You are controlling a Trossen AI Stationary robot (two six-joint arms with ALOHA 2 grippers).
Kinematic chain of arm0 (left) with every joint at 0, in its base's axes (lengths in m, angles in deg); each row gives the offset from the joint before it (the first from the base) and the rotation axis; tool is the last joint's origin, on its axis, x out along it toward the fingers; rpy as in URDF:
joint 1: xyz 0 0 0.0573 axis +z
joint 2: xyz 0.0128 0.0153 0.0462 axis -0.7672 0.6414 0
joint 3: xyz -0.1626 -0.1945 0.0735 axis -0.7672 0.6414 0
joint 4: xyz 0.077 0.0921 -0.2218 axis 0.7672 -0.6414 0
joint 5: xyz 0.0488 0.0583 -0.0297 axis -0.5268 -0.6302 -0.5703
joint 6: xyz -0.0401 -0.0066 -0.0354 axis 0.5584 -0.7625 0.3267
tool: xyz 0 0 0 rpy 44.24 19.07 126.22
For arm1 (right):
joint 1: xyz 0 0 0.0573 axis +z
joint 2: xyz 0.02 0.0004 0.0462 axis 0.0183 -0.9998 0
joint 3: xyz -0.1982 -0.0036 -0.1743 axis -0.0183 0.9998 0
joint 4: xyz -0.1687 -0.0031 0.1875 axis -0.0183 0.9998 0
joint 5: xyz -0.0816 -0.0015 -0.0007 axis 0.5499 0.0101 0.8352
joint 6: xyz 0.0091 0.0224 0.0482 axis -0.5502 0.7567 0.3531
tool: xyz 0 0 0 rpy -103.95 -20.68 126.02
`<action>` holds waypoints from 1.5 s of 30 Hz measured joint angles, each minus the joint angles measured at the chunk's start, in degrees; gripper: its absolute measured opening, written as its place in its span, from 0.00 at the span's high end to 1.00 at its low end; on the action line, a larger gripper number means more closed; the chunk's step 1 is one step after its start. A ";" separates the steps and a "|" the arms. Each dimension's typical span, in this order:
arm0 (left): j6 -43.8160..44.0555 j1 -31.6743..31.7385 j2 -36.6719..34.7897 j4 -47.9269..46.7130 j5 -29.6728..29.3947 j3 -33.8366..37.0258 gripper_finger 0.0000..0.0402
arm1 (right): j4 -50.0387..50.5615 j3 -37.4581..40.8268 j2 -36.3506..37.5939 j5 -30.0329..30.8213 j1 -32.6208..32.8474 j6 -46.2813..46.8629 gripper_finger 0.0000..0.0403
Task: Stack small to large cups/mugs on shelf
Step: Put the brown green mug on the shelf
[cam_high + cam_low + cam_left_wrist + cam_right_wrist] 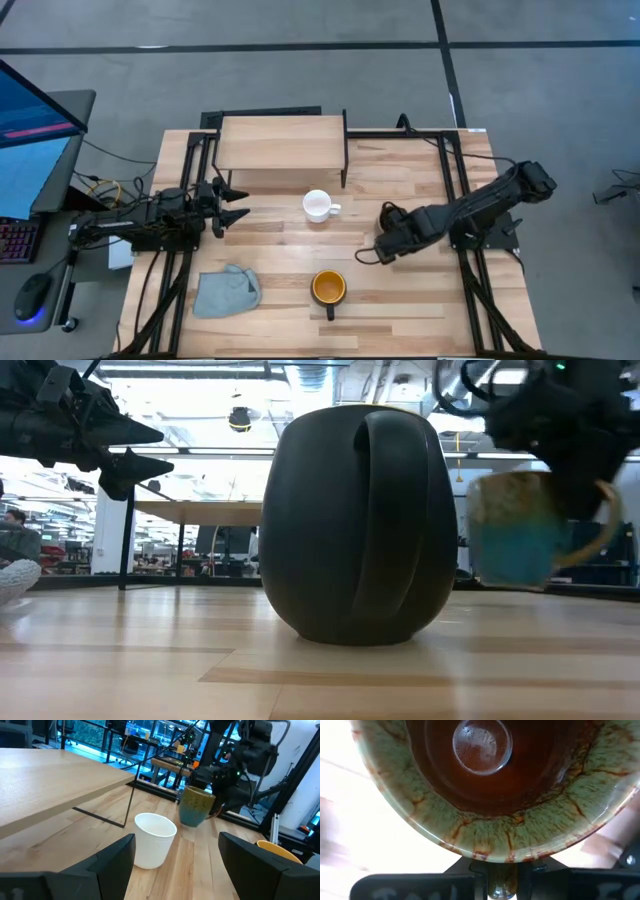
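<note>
My right gripper (385, 243) is right of the table's middle, shut on the olive-tan mug (196, 806), whose brown inside fills the right wrist view (482, 760). In the high view the gripper hides the mug. The small white mug (318, 205) stands upright in front of the shelf (282, 143). The dark mug with orange inside (328, 288) stands near the front edge. My left gripper (238, 203) is open and empty, left of the white mug and pointing at it. My right gripper pinches the olive-tan mug's handle (502, 879) between its two fingers. The fingers come from above, pointing down beside the mug's rim. The mug hangs mouth up, a little tilted, just above the table (520, 530).
A grey-blue cloth (225, 290) lies crumpled at the front left. Black frame rails (460, 160) run along the table's left and right sides. Bare tabletop (400, 310) lies between the mugs and at the front right.
</note>
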 joint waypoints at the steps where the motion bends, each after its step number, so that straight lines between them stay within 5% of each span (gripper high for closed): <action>1: 0.00 0.00 0.00 0.00 0.00 0.00 0.31 | 0.32 -1.03 0.00 0.42 -0.69 -1.22 0.84; 17: 0.00 0.01 0.00 -0.01 0.00 0.00 0.31 | 16.98 -21.38 0.02 8.14 -12.15 -16.31 0.84; 35: 0.00 -0.01 0.02 -0.10 0.94 -0.02 0.31 | 14.62 -34.30 -0.07 10.69 -22.23 -29.68 0.84; 45: 0.00 0.01 0.11 -0.10 0.94 -0.02 0.31 | 16.48 -47.99 -9.20 10.40 -26.26 -38.26 0.84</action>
